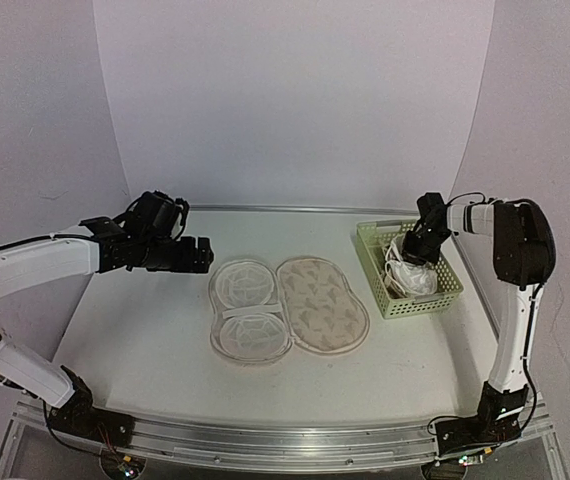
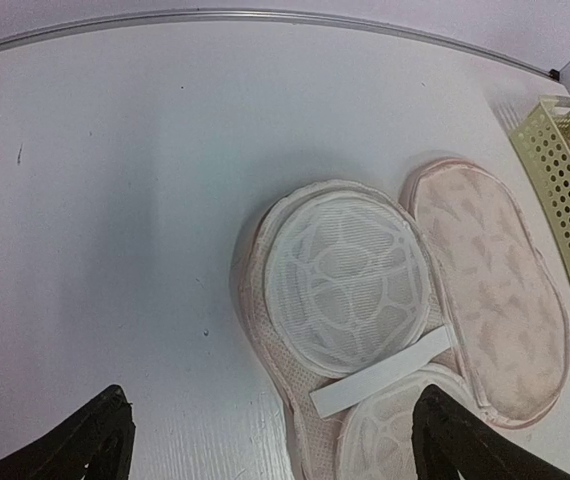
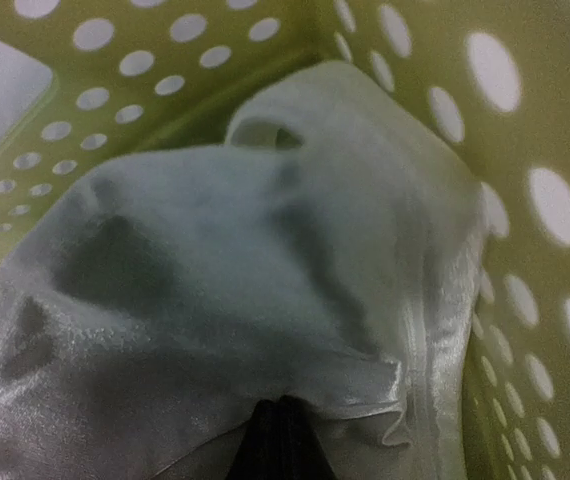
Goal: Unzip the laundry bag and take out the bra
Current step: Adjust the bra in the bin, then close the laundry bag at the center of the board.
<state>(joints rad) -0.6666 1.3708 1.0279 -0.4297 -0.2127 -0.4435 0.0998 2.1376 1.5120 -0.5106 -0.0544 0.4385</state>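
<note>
Right end effector [image 1: 413, 252]: we read it clenched on a fold of the bra [image 1: 412, 277], in the basket [image 1: 374, 262] at 3 o'clock of the bench [image 1: 135, 330].
Left end effector [image 1: 203, 254]: released, 9 o'clock of the opened laundry bag [image 1: 322, 303].
Bag axis: 12 to 6.
Views: only the right wrist shows the pinch.

You have one bag [image 1: 323, 305], one bra [image 1: 412, 278], one basket [image 1: 420, 308], one desk [image 1: 145, 330] and two claws: the left claw [image 1: 203, 255] and the right claw [image 1: 415, 248].
</note>
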